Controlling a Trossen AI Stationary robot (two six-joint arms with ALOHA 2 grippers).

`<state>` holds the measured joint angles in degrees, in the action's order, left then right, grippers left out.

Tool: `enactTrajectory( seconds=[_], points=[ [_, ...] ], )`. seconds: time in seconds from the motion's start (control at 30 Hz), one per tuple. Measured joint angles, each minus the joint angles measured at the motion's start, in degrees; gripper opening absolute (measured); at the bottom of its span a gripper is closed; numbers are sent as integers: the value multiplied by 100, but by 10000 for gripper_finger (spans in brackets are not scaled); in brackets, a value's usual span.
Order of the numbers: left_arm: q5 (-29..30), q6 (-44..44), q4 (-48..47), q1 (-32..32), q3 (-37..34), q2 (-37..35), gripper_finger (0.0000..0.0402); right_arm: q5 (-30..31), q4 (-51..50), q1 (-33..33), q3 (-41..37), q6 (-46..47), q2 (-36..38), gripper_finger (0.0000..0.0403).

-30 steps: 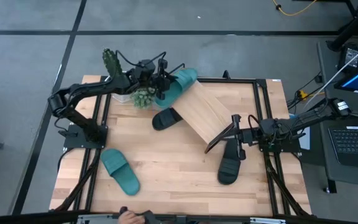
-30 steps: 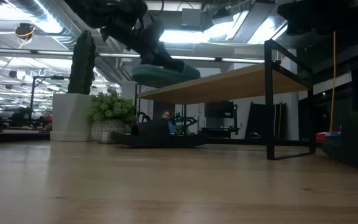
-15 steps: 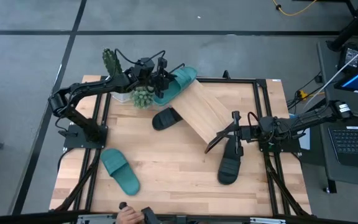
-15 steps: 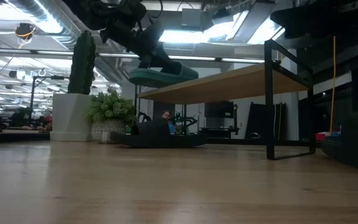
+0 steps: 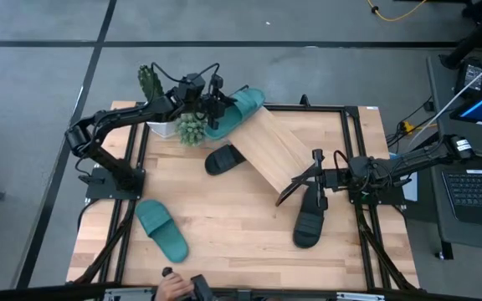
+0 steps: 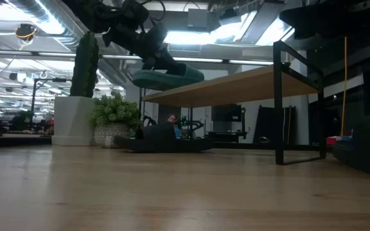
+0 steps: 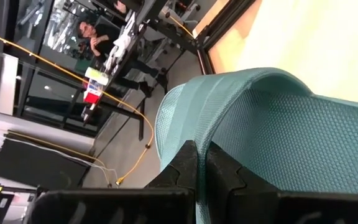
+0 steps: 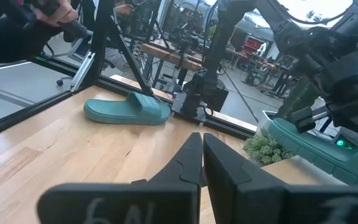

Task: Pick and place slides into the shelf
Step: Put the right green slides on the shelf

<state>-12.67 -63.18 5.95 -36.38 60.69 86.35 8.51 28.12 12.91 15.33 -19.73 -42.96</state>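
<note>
My left gripper (image 5: 213,104) is shut on a teal slide (image 5: 238,112) and holds it in the air at the far left end of the slanted wooden shelf (image 5: 272,147). In the low view this slide (image 6: 166,77) hangs just above the shelf's end (image 6: 172,96). A black slide (image 5: 223,159) lies on the table beside the shelf's left side. A second black slide (image 5: 309,219) lies near the shelf's right end. Another teal slide (image 5: 162,230) lies sole down at the near left. My right gripper (image 5: 312,178) is shut at the shelf's near right end. My left gripper pinches the edge of the teal slide's broad strap (image 7: 194,134) between its two fingers (image 7: 182,168). It comes at it nearly level, from the table's left. The slide is lifted clear of the table, sole down and roughly level. My right gripper: whether it touches the shelf I cannot tell.
A tall cactus in a white pot (image 5: 146,82) and a small bushy plant (image 5: 193,130) stand at the far left, close under my left arm. A black frame (image 5: 351,109) rims the table. A person's hand (image 5: 174,289) shows at the near edge.
My left gripper has drifted a little toward the table's far left corner with the teal slide, which stays lifted and has come slightly more level. My right arm has shifted slightly.
</note>
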Motion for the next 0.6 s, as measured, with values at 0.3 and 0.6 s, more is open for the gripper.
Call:
enactTrajectory(
  seconds=[0.3, 0.6],
  points=[
    [-65, -6, 105, -87, 165, 399, 2, 0, 0, 0, 0, 15, 0, 19],
    [51, -39, 106, -119, 210, 447, 2, -2, -6, 0, 0, 1, 0, 19]
  ],
)
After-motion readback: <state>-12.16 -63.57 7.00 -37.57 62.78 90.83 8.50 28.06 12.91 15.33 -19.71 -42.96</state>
